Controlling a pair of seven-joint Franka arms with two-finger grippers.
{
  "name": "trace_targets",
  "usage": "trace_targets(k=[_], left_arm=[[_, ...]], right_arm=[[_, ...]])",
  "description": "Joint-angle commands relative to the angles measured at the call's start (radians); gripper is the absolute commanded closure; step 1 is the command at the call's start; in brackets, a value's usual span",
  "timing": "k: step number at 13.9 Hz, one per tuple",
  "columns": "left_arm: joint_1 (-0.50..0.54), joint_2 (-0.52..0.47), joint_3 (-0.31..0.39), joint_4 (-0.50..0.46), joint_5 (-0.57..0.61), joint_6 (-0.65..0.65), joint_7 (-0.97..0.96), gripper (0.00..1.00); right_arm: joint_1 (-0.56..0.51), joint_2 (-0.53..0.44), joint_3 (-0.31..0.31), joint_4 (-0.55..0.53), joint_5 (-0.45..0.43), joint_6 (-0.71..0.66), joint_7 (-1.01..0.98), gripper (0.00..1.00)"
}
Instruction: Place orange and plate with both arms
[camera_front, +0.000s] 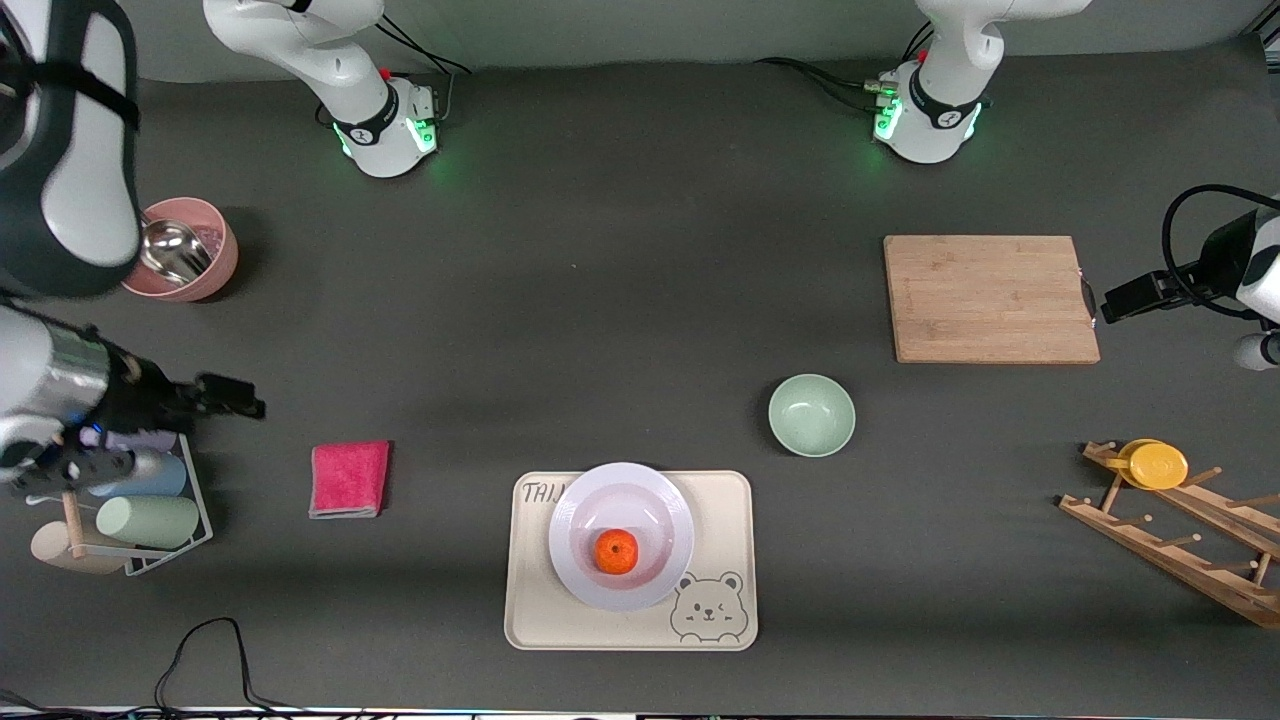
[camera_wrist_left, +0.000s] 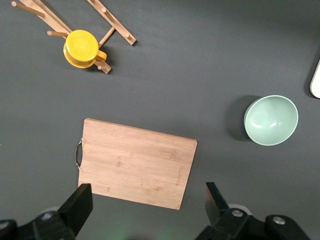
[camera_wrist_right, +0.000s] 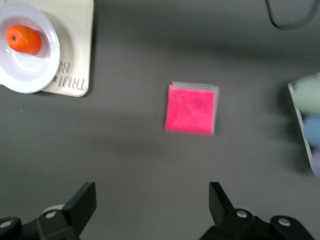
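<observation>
Dark grey table. Orange sits in the plate, its stem dimple facing up; plate on the bear tray, near the front camera. Both well apart from either gripper. Right gripper hangs over bare table near the pink cloth, jaws spread, empty. Left gripper over the cutting board, jaws wide, empty. Green bowl empty. Pink cup holds something metal.

only part of the lettering can be read, on the cream tray beside the plate.
</observation>
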Motion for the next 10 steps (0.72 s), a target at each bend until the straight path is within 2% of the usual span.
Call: trace_targets(k=[1,3,5,10], left_arm=[[-0.003,-0.006,0.003,0.006,0.006,-0.007,-0.005,0.0],[-0.001,-0.006,0.003,0.006,0.006,-0.006,-0.005,0.0],[-0.001,-0.006,0.003,0.008,0.004,-0.004,-0.002,0.0],[0.0,-0.006,0.004,0.014,0.004,-0.006,0.001,0.0]], right_arm=[[-0.099,-0.194,0.144,-0.215,-0.103,0.032,0.098,0.0],[-0.122,-0.211,0.162,-0.215,-0.122,0.032,0.094,0.0],[-0.121,-0.216,0.162,-0.192,-0.186,0.029,0.088,0.0],[-0.121,-0.213,0.122,-0.17,-0.183,-0.029,0.077,0.0]])
